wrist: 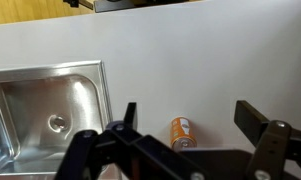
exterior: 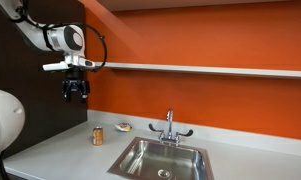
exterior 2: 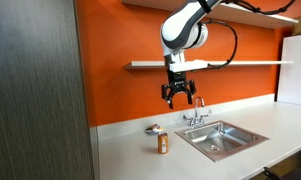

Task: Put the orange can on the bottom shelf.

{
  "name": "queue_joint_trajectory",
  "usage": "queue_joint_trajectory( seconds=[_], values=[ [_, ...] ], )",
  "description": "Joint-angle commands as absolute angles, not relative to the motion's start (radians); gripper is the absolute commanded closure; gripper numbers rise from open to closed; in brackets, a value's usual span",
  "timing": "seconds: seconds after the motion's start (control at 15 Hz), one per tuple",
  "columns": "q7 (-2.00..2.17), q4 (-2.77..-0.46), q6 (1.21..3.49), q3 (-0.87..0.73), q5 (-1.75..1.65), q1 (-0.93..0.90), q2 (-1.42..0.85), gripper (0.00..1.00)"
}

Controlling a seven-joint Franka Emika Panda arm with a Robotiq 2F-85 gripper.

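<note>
Wrist view shows the gripper (wrist: 185, 108) spread wide and empty, well above the orange can (wrist: 181, 133), which stands upright on the countertop (wrist: 220, 50) near the sink (wrist: 50, 110). An off-centre descent could tip the narrow can and send it rolling towards the basin. Later, a careless lift could knock it against the front edge of the bottom shelf (exterior: 210, 69).

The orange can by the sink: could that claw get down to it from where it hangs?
Probably yes. The open gripper hangs up above the orange can, which stands upright on the countertop; nothing shows between them, and the sink lies off to one side.
</note>
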State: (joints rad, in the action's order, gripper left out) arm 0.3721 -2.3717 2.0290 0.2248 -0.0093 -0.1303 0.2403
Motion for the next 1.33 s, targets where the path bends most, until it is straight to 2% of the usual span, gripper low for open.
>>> queue_joint_trajectory(
  seconds=[0.0, 1.27],
  values=[
    [0.356, -2.403, 2.115, 0.217, -0.015, -0.131, 0.202, 0.00],
    [0.379, -2.353, 2.424, 0.135, -0.118, -0.139, -0.153, 0.00]
  ],
)
